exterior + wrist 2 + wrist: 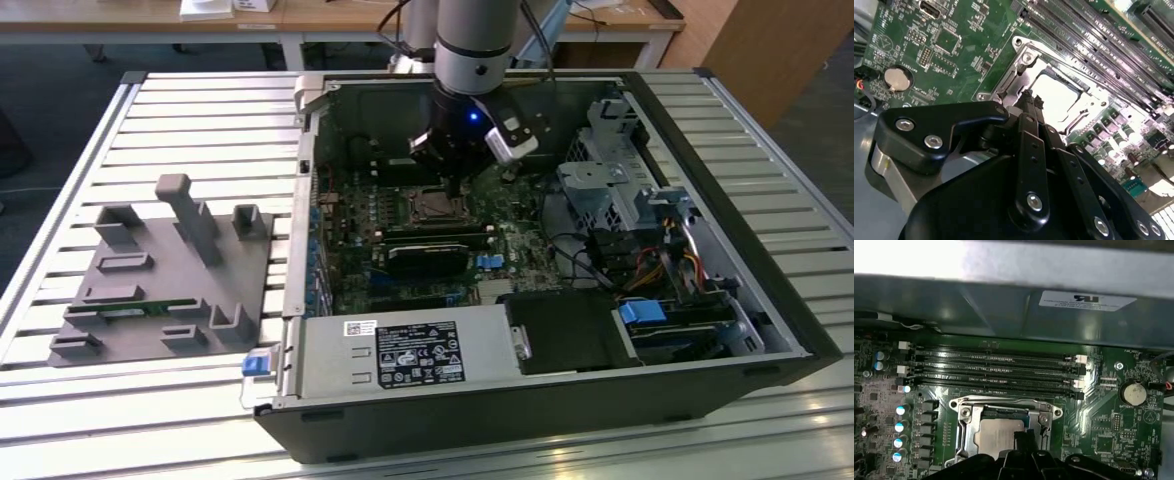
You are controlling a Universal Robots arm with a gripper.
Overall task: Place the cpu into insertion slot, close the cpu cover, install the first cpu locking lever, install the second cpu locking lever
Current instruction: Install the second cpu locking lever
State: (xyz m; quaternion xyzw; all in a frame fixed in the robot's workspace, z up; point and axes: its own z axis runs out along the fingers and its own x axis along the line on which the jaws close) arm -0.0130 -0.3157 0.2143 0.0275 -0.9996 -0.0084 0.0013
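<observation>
One cpu (996, 437) already sits under the cpu cover (1004, 407); the hand (1029, 102), fingertips pressed together, holds nothing and works the socket's edge.

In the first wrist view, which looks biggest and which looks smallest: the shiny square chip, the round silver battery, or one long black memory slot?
Largest to smallest, as they look there:
1. The memory slot, by far the longest.
2. The chip, though the claw covers part of it.
3. The battery, clearly the smallest.
</observation>
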